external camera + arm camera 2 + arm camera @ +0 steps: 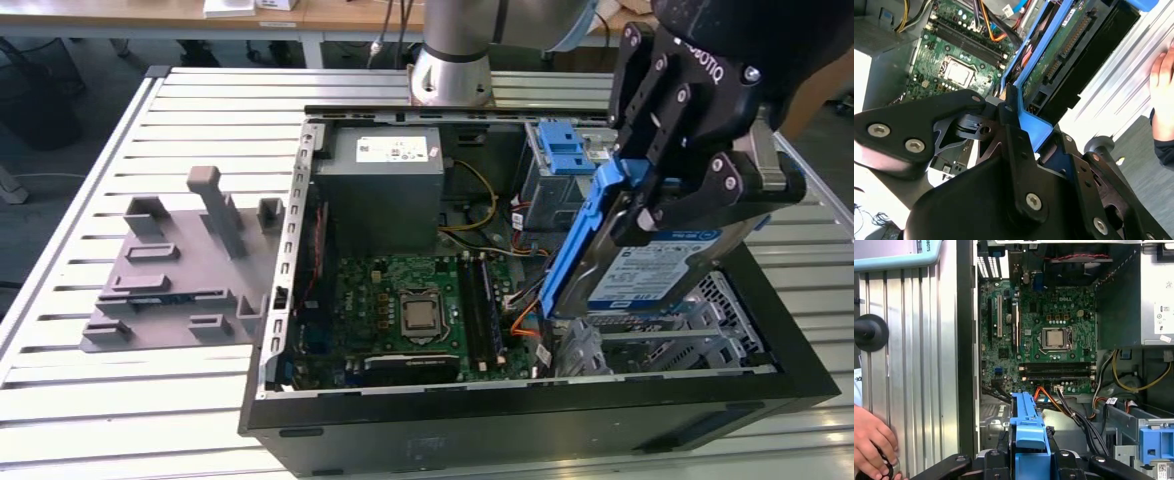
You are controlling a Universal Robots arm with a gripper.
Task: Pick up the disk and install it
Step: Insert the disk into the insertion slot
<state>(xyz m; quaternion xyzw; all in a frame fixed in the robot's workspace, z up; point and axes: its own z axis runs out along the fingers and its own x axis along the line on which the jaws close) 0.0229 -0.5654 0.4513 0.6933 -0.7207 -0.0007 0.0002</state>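
Hardware count for you, operator: one black gripper point(674, 200) clamped tight on one flat metal disk with a blue-and-white label and blue plastic rails point(651, 278). The disk is held tilted on edge above the open black computer case point(534, 405), by its edge at the exterior view's right. Inside sit one green motherboard point(414, 305) and one grey power-supply box point(380, 185). One grey plastic fixture point(174, 270) rests on the slatted metal table point(80, 400). The gripper's fingers hide the disk's upper end. One person's hand point(871, 442) is cut off at the frame's border.
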